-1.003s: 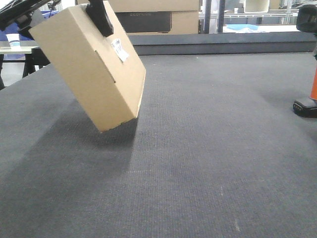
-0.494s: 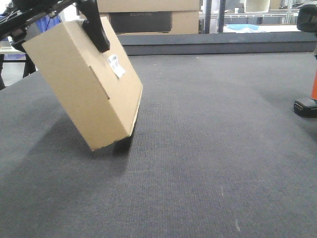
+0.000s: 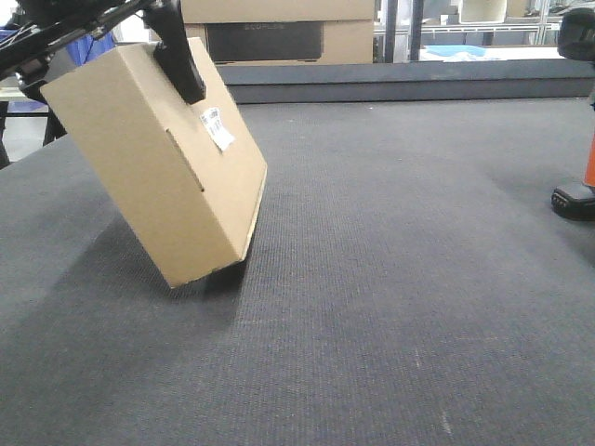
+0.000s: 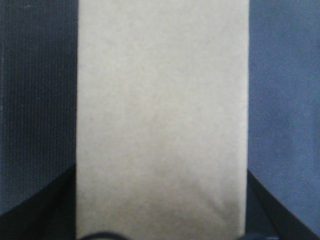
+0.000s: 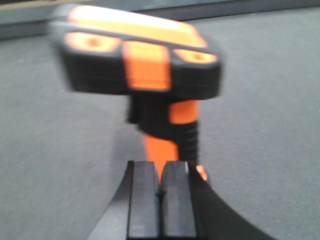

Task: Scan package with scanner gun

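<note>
The package point(image 3: 158, 172), a flat tan box with a white barcode label point(image 3: 218, 127) facing me, hangs tilted at the left, its lower corner at the grey mat point(image 3: 390, 316). My left gripper point(image 3: 172, 51) is shut on its top edge; one black finger point(image 3: 181, 60) lies over the front face. In the left wrist view the package point(image 4: 162, 115) fills the span between the dark fingers point(image 4: 45, 210). The scanner gun point(image 3: 581, 177) stands at the far right edge. In the right wrist view my right gripper point(image 5: 161, 167) is shut, empty, just short of the scanner gun's point(image 5: 142, 60) orange handle.
Larger cartons with a dark panel point(image 3: 265, 42) stand at the back behind a raised dark ledge point(image 3: 418, 82). Shelving and a side table show beyond the mat's left and rear edges.
The left gripper has carried the package down and a little left, bringing its lower corner to the mat. The scanner gun has stayed put.
</note>
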Robot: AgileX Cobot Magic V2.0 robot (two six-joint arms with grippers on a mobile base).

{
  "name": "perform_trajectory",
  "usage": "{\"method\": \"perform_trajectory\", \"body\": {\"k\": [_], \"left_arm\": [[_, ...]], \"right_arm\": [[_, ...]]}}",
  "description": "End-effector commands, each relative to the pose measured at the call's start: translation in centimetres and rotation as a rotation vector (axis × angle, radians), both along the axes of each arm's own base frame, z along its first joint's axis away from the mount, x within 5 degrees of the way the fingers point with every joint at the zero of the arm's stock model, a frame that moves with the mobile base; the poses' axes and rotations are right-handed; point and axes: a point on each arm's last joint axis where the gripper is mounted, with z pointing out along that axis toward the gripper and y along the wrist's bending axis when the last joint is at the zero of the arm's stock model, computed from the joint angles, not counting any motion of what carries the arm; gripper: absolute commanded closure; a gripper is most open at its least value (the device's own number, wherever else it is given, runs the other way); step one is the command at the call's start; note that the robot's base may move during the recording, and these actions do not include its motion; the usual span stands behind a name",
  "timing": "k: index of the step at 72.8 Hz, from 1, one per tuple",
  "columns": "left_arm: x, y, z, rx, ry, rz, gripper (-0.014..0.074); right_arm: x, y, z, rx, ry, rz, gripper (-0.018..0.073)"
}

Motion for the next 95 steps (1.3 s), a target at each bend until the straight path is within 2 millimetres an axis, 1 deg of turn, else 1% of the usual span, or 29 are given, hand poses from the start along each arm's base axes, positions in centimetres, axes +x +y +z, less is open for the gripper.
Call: {"method": "perform_trajectory", "body": {"k": [1,9,20,29,45,47,50,51,54,57,58,61,68,73,77,85,95], "left_arm": [[-0.1,-0.2,0.3,-0.015,-0.013,0.003,0.0707],[-0.1,-0.2,0.3,-0.015,-0.013,0.003,0.0707],[-0.1,-0.2,0.3,-0.015,-0.013,0.003,0.0707],[-0.1,-0.2,0.3,-0.015,-0.013,0.003,0.0707],[-0.1,-0.2,0.3,-0.015,-0.013,0.003,0.0707],[-0.1,-0.2,0.3,-0.015,-0.013,0.003,0.0707],[-0.1,-0.2,0.3,-0.015,-0.013,0.003,0.0707],[-0.1,-0.2,0.3,-0.015,-0.013,0.003,0.0707],[-0.1,-0.2,0.3,-0.016,-0.014,0.003,0.0707],[-0.1,-0.2,0.3,-0.016,-0.014,0.003,0.0707],[-0.1,-0.2,0.3,-0.016,-0.014,0.003,0.0707],[-0.1,-0.2,0.3,-0.016,-0.016,0.004,0.0707],[-0.1,-0.2,0.3,-0.016,-0.016,0.004,0.0707],[-0.1,-0.2,0.3,-0.016,-0.016,0.004,0.0707],[-0.1,-0.2,0.3,-0.016,-0.016,0.004,0.0707],[-0.1,-0.2,0.3,-0.016,-0.016,0.004,0.0707],[-0.1,-0.2,0.3,-0.016,-0.016,0.004,0.0707]], "right_arm": [[0.5,-0.4,0.2,0.006,-0.056,0.011,0.0727],[0.8,-0.1,-0.1,-0.053,-0.059,0.11,0.0727],[1.2,-0.7,-0.3,-0.021,-0.101,0.052,0.0727],[1.4,-0.8,-0.2,-0.024,-0.145,0.044,0.0727],[1.6,-1.0,-0.7,-0.01,-0.126,0.024,0.0719],[1.6,-1.1,-0.7,-0.007,-0.126,0.02,0.0697],[1.7,-1.1,-0.8,-0.005,-0.124,0.017,0.0639],[1.8,-1.1,-0.8,-0.005,-0.122,0.017,0.0601],[2.0,-1.1,-0.9,-0.004,-0.117,0.017,0.0524],[2.1,-1.2,-1.0,-0.003,-0.111,0.017,0.0405],[2.2,-1.2,-1.0,-0.003,-0.111,0.017,0.0389],[2.4,-1.2,-1.1,-0.003,-0.109,0.017,0.0298],[2.7,-1.3,-0.9,-0.004,-0.116,0.017,0.0156],[3.1,-1.3,-0.7,-0.005,-0.127,0.016,0.0101],[3.4,-1.5,-0.5,-0.001,-0.135,0.006,0.0078],[4.3,-1.7,-0.7,0.008,-0.132,-0.009,0.0071],[5.3,-1.9,-1.7,0.012,-0.106,-0.01,0.0071]]}}
